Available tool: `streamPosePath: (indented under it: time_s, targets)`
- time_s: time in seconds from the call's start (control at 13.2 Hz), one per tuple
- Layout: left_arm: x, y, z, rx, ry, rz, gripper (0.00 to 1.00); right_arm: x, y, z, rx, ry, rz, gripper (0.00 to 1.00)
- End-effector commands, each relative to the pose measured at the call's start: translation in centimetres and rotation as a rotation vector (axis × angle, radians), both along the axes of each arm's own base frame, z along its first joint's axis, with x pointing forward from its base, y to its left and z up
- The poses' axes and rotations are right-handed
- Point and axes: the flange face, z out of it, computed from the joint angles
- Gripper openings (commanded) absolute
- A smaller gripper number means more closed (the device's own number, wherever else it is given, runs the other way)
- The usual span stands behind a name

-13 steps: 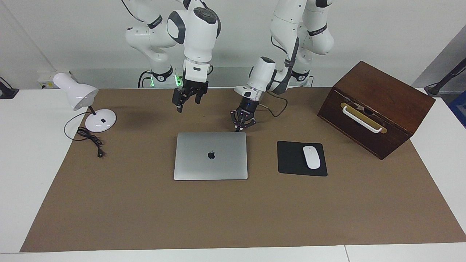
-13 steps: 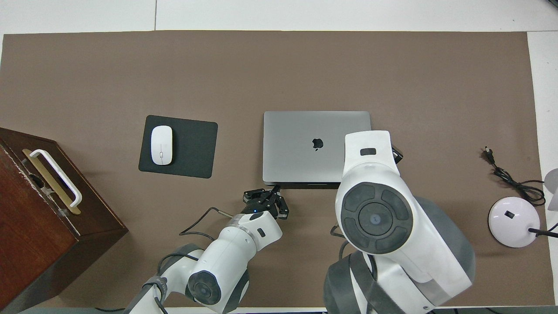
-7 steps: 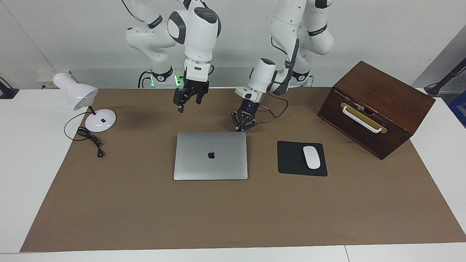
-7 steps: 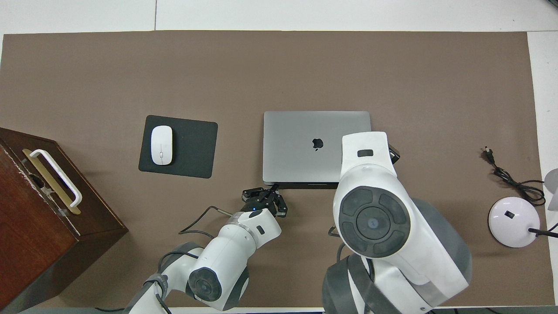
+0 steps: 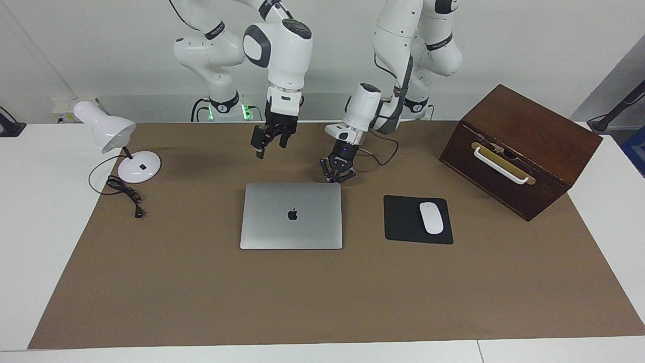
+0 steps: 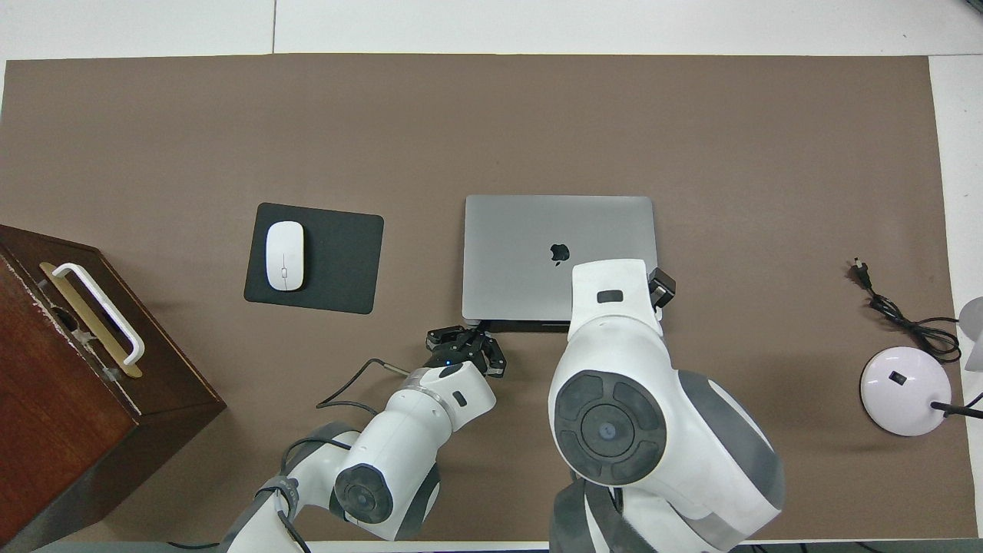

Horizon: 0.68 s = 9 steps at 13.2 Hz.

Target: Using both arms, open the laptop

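Note:
The silver-grey laptop (image 5: 291, 216) lies slightly open on the brown mat, apple logo up; it also shows in the overhead view (image 6: 537, 246). My left gripper (image 5: 337, 176) is low by the laptop's corner nearest the robots, toward the left arm's end, and shows in the overhead view (image 6: 470, 342) just off that edge. I cannot tell if it touches the laptop. My right gripper (image 5: 270, 146) hangs open and empty in the air over the mat by the laptop's robot-side edge. In the overhead view the right arm hides most of it (image 6: 662, 283).
A white mouse (image 5: 431, 218) lies on a black mouse pad (image 5: 403, 222) beside the laptop, toward the left arm's end. A brown wooden box (image 5: 519, 148) with a white handle stands beside the pad. A white desk lamp (image 5: 121, 146) and its cord (image 5: 123, 194) sit at the right arm's end.
My right gripper has swung toward the middle of the laptop's robot-side edge and dropped a little. My left gripper has stayed by the laptop's corner. The laptop has not moved.

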Motion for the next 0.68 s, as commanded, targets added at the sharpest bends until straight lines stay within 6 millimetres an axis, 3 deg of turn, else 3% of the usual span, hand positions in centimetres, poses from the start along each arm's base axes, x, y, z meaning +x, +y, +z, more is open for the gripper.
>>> streamPosePath:
  time_s: [0.0,0.61]
  targets:
    - [1.5,0.4,-0.6,0.010,-0.024,0.021,0.00,-1.1,0.6,-1.2,-0.015,-0.042,-0.005,1.00]
    - [1.5,0.5,-0.5,0.010,-0.026,0.021,0.00,-2.3,1.3,-4.4,-0.019,-0.066,-0.008,1.00]
